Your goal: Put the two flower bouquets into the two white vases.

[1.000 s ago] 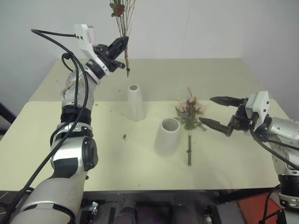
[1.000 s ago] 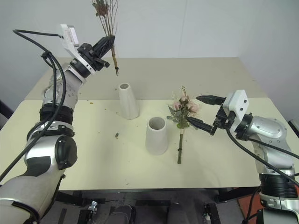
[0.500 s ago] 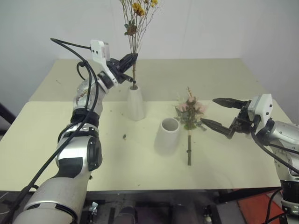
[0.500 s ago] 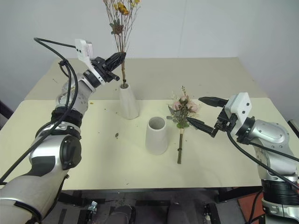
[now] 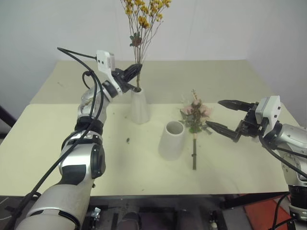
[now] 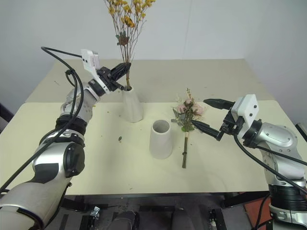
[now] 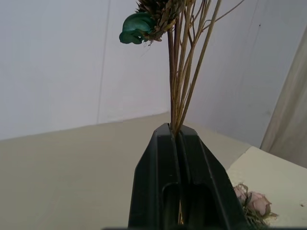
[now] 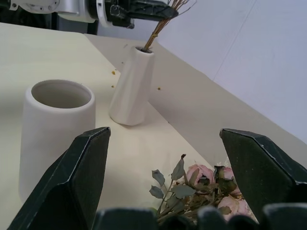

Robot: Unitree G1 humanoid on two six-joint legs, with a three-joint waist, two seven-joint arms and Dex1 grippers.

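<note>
The left gripper (image 5: pixel 135 72) clamped the yellow spray (image 5: pixel 144 21), stems inside the tall vase (image 5: pixel 139 105); a sideways tug could topple it. The right gripper (image 5: pixel 223 115) gaped empty.

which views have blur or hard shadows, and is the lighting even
Left wrist view: the shut left end effector is sharp, the pink roses soft. Head views: even light, a faint shadow beside the short wide white vase. Right wrist view: near fingers slightly soft.
</note>
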